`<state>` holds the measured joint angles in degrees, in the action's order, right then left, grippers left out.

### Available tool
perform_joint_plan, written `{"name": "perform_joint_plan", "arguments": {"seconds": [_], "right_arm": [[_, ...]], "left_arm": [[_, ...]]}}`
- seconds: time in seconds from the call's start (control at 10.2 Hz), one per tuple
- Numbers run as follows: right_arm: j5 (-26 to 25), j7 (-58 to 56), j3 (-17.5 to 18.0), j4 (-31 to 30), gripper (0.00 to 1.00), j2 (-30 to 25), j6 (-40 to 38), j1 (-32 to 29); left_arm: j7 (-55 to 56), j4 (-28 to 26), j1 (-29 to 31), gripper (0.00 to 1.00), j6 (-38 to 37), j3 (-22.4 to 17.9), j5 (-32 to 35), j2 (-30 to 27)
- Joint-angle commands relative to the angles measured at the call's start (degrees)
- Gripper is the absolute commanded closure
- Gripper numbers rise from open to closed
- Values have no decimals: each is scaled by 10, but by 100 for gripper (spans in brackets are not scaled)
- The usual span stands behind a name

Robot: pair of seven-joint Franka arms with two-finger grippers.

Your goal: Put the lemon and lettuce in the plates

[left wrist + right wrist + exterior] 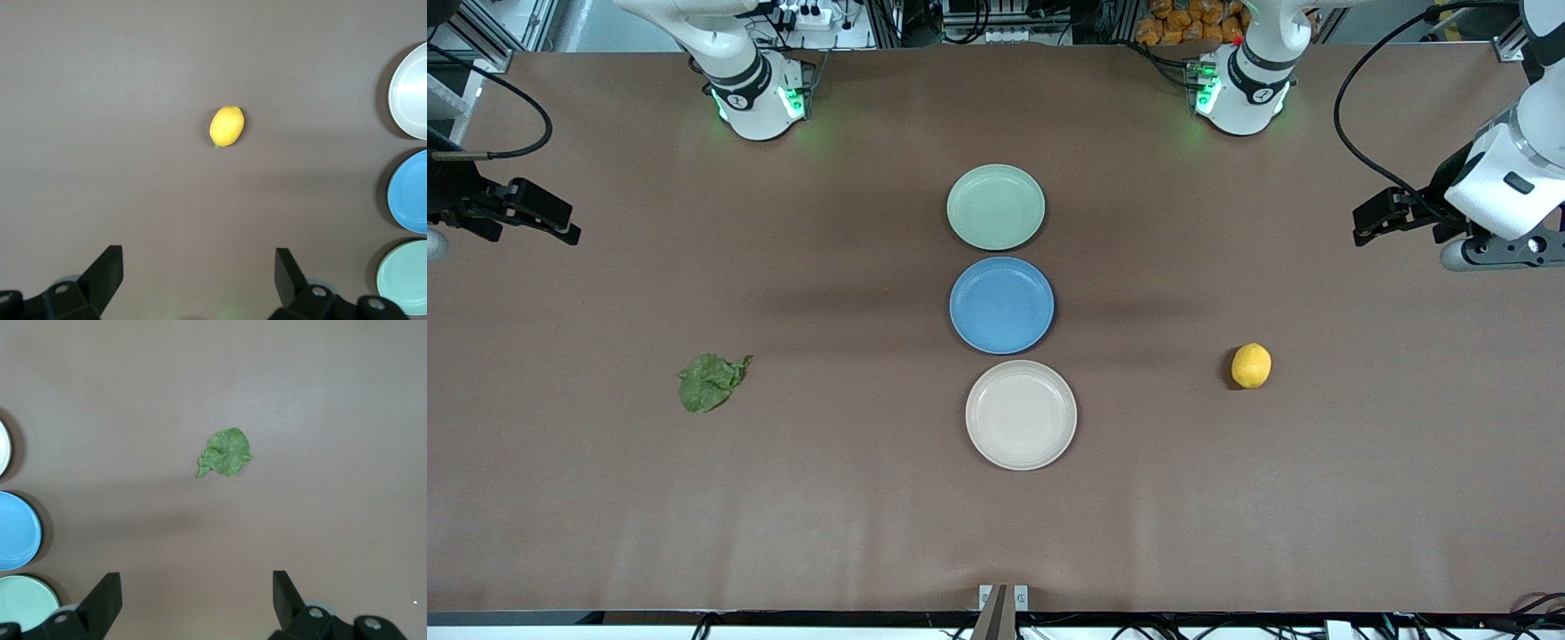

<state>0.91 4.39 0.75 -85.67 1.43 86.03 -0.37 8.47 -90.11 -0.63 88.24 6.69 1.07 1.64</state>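
Three plates sit in a row down the middle of a brown tabletop — the mint green plate farthest from the front camera, a blue plate in between, the beige plate nearest. The lettuce lies on the bare tabletop toward the right arm's end, the lemon toward the left arm's end — both well apart from the plates. The left pincer hangs wide open and empty over the tabletop near the lemon. The right pincer hangs likewise spread and empty near the lettuce.

Beige plate cut off at edge.
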Motion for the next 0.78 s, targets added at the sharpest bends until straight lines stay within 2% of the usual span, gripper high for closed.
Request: {"name": "perform_joint_plan", "arguments": {"seconds": [0.0,0.68], "right_arm": [[-5,-2,0,16,0,7,-11,-2],[-6,-1,0,17,0,6,-11,-2]], "left_arm": [[2,8,0,0,14,-1,-2,2],[11,8,-2,0,14,0,1,1]]}}
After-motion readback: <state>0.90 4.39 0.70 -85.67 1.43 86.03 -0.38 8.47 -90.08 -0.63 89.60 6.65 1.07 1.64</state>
